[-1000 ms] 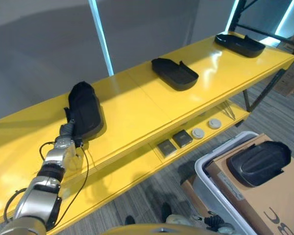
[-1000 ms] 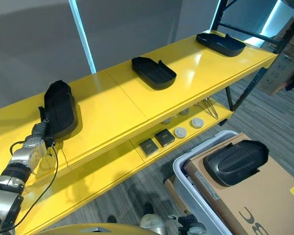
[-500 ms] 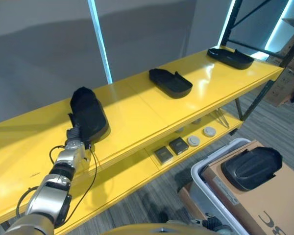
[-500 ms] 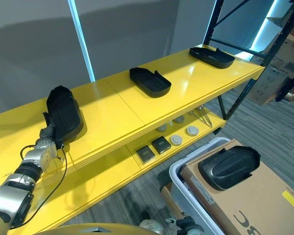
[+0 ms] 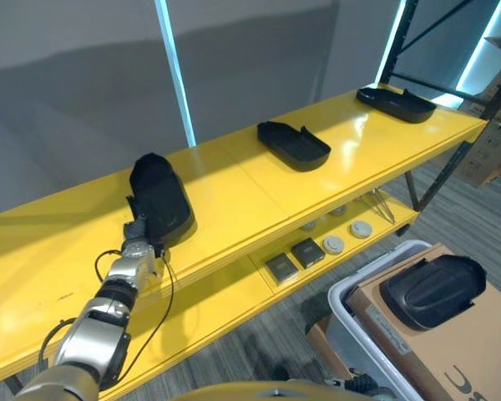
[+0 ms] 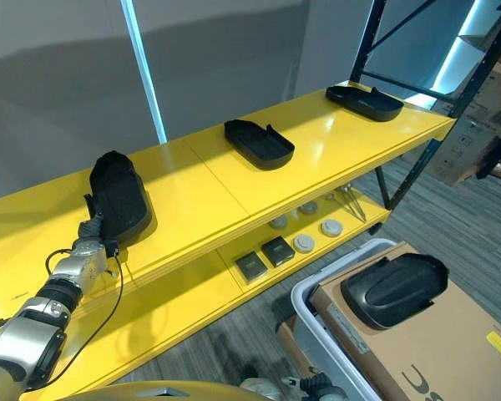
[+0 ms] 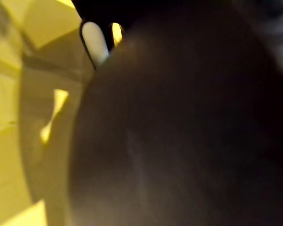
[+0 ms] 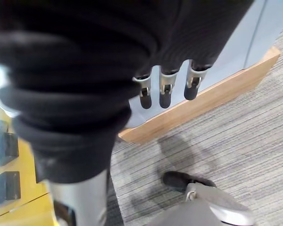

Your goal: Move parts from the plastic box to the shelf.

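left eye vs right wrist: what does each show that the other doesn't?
Left eye alone: the left hand at the black part on the yellow shelf's top board, two more black parts further along, and another part on a cardboard box in the plastic box. Right wrist alone: the right hand up close, fingers hanging relaxed and holding nothing, above a wooden base strip. Both: striped grey carpet and the shelf's lower board with small dark square items.

3 parts sit spaced along the shelf point(image 5: 234, 188) top — left part point(image 5: 161, 199), middle part point(image 5: 294, 145), right part point(image 5: 403, 104); a 4th part point(image 5: 432, 289) lies on the cardboard point(image 5: 472, 355) in the plastic box point(image 5: 351, 322), lower right.
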